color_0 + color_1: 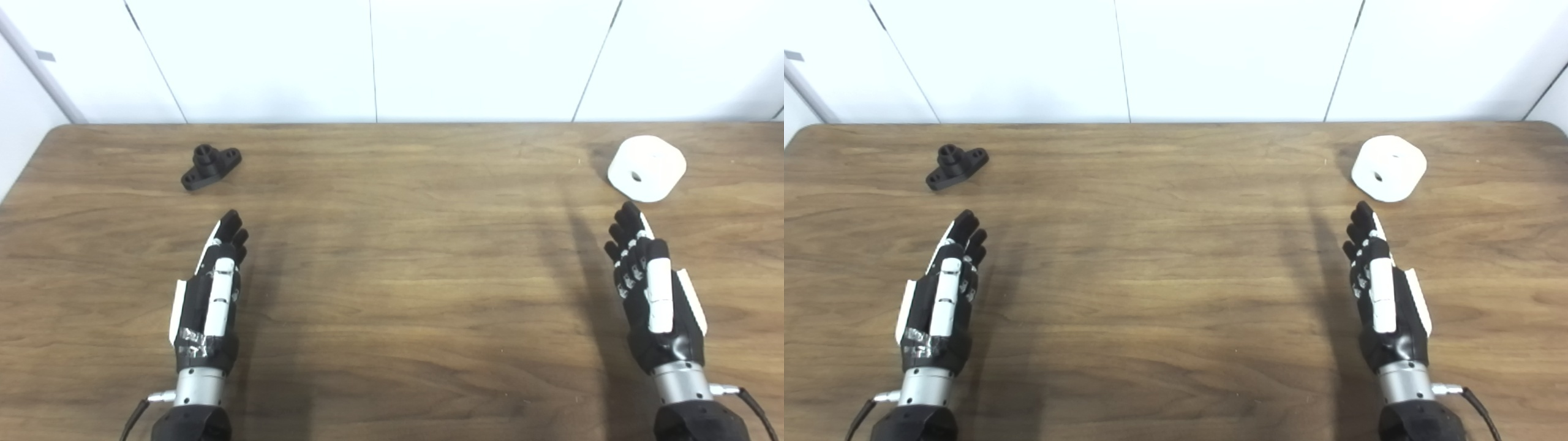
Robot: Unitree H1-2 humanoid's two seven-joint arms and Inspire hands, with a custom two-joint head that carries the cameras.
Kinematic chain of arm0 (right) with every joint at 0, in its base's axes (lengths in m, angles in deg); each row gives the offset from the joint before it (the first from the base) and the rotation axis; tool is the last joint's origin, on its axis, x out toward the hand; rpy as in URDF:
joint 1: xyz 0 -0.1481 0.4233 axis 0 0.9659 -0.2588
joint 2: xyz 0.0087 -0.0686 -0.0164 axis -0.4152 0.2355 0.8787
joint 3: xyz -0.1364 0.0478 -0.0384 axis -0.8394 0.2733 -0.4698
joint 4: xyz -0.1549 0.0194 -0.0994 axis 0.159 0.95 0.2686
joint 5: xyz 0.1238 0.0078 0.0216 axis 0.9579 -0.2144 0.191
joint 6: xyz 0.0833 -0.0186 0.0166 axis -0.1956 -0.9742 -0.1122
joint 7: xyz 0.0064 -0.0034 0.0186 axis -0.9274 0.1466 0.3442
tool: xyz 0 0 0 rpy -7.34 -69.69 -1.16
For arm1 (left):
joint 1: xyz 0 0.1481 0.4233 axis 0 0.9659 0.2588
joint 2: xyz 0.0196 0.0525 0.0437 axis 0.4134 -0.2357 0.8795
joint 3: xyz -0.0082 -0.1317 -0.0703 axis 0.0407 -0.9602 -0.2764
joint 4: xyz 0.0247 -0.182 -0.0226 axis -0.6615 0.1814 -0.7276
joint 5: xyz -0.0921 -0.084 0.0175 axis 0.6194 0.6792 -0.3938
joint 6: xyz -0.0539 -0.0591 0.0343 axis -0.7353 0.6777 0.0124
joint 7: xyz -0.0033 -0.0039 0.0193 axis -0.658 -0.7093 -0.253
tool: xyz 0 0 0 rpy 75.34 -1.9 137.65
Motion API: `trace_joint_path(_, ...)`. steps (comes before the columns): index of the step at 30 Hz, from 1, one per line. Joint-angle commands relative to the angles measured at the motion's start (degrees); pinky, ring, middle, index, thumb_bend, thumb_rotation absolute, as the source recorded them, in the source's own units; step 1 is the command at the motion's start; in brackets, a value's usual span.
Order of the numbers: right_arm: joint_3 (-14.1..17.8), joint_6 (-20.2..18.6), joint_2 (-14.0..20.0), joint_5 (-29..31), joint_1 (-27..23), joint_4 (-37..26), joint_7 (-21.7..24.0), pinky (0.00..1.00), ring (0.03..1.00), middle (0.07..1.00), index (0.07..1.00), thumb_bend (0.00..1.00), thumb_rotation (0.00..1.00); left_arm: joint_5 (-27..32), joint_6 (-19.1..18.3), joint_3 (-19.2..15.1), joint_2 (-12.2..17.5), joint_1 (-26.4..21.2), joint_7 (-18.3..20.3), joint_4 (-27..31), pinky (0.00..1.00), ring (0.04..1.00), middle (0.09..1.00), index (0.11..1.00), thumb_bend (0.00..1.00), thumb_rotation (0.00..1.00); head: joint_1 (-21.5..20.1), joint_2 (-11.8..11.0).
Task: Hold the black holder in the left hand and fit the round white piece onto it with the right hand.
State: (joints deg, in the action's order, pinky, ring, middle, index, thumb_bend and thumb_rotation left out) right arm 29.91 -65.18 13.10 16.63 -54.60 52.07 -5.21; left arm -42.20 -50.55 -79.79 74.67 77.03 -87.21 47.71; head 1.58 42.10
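The black holder (211,166) lies on the wooden table at the far left, a flat base with a short tube standing up from its middle. The round white piece (647,168), with a small hole in its face, rests at the far right. My left hand (211,293) is stretched out flat and open, a short way in front of the holder and not touching it. My right hand (649,288) is likewise open with its fingers straight, its fingertips just short of the white piece. Neither hand holds anything.
The wooden table (404,257) runs across the whole view, with its far edge against a white panelled wall (373,61). Its rounded left corner shows at the back left.
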Motion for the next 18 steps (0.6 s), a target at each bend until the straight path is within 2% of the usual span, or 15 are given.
trace_joint_path(1,-0.2,1.7,-0.2,0.0,1.7,-1.9,-0.2,1.0,1.0,0.996,0.982,0.53,1.0,0.1,1.9,0.0,0.7,1.8,0.9,1.1,1.0,0.974,0.977,0.954,0.36,0.74,0.0,0.1)
trace_joint_path(12,-0.1,1.8,-0.1,0.0,1.7,-1.9,-0.3,1.0,0.993,0.988,0.975,0.54,1.0,-0.2,1.3,-0.1,0.4,1.9,0.9,1.7,1.0,0.968,0.973,0.95,0.34,0.74,0.2,0.1)
trace_joint_path(18,0.3,2.7,0.7,0.2,2.4,-1.3,0.3,1.0,0.996,0.99,0.979,0.53,1.0,-1.5,1.9,0.6,-0.3,2.5,0.8,1.3,1.0,0.965,0.964,0.951,0.34,0.75,5.3,-3.2)
